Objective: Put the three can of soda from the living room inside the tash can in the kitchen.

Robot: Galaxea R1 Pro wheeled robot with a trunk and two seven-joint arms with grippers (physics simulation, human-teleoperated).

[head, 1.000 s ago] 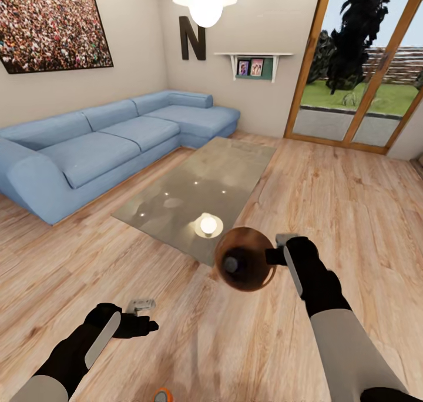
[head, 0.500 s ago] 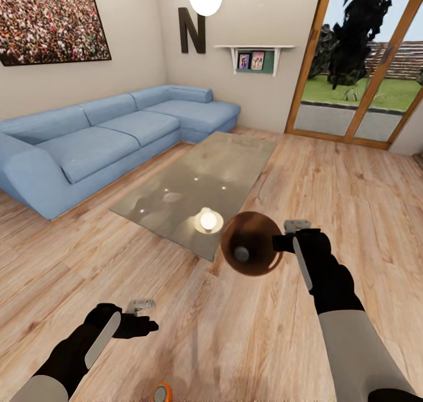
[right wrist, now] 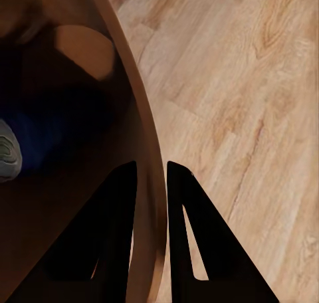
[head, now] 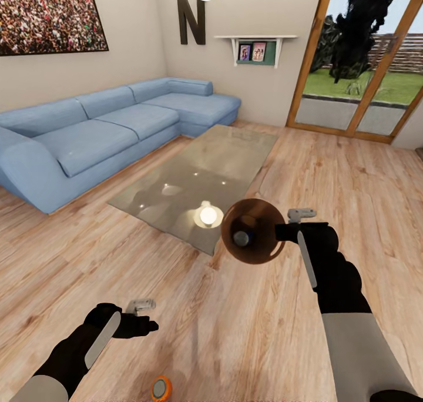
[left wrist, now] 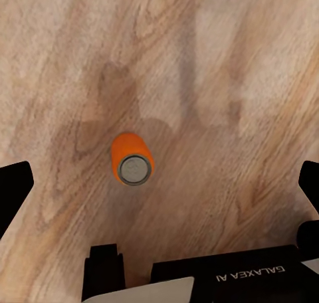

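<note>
My right gripper (head: 284, 233) is shut on the rim of the brown tash can (head: 261, 246) and holds it in the air near the coffee table's near corner. In the right wrist view its fingers (right wrist: 193, 236) straddle the bin's wall (right wrist: 143, 117). Inside the bin lies a can of soda (head: 241, 237) with a grey top, dark in the shade (right wrist: 6, 157). Another can of soda (head: 161, 388), orange, stands upright on the floor by my left arm, and the left wrist view looks straight down on this can (left wrist: 131, 159). My left gripper (head: 145, 315) hangs open and empty above the floor.
A glass coffee table (head: 223, 155) stands in the middle of the living room, with a long blue corner sofa (head: 100, 137) along its left. Wood-framed glass doors (head: 358, 84) are at the back right. Light wood floor (head: 364, 173) stretches to the right of the table.
The view has shifted, bringing more of the orange can on the floor into sight. My right arm has carried the bin up and a little to the right. The left arm has not moved.
</note>
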